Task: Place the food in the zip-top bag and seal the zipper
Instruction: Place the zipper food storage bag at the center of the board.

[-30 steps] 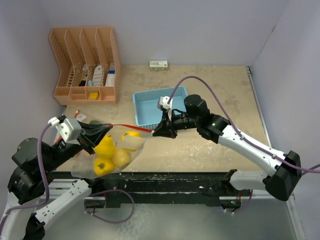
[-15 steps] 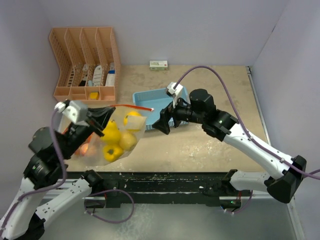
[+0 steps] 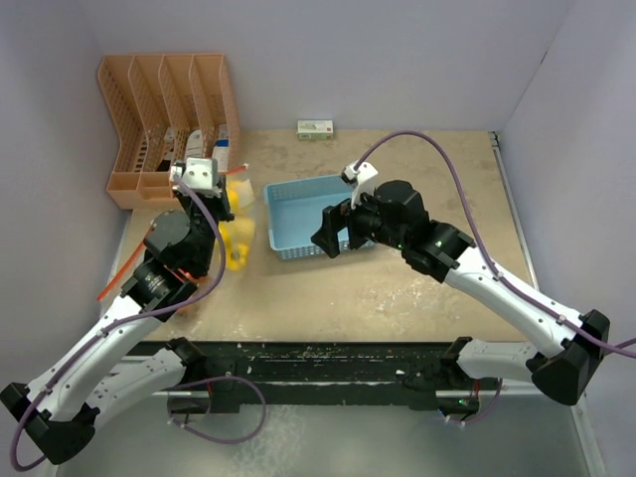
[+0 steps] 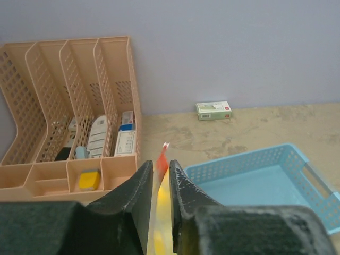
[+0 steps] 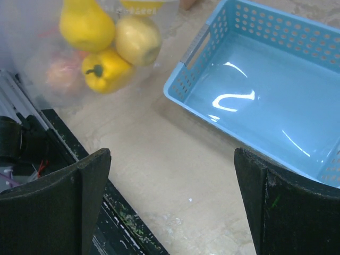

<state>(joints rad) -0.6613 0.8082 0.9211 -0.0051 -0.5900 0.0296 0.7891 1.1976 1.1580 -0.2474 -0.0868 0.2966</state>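
Note:
The zip-top bag (image 3: 238, 231) hangs from my left gripper, left of the blue basket, with the food inside it: a yellow pear (image 5: 86, 24), a yellow apple (image 5: 138, 40), a yellow pepper (image 5: 106, 70) and a reddish piece (image 5: 66, 71). My left gripper (image 3: 221, 202) is at the bag's top. Its jaws stand slightly parted (image 4: 163, 175), with the red zipper strip (image 4: 162, 159) and yellow food showing in the narrow gap. My right gripper (image 3: 331, 231) is wide open and holds nothing. It hovers near the basket's front edge.
The light-blue slotted basket (image 3: 298, 209) (image 5: 255, 101) (image 4: 255, 178) holds nothing. A peach desk organizer (image 3: 169, 129) (image 4: 69, 122) stands at the back left. A small green box (image 3: 315, 128) (image 4: 213, 110) lies by the back wall. The table's dark front edge (image 5: 122, 223) runs below my right gripper.
My left arm swung the bag from the front-left edge to beside the basket, and its jaws parted a little. My right gripper let go of the zipper end, opened wide and drew back.

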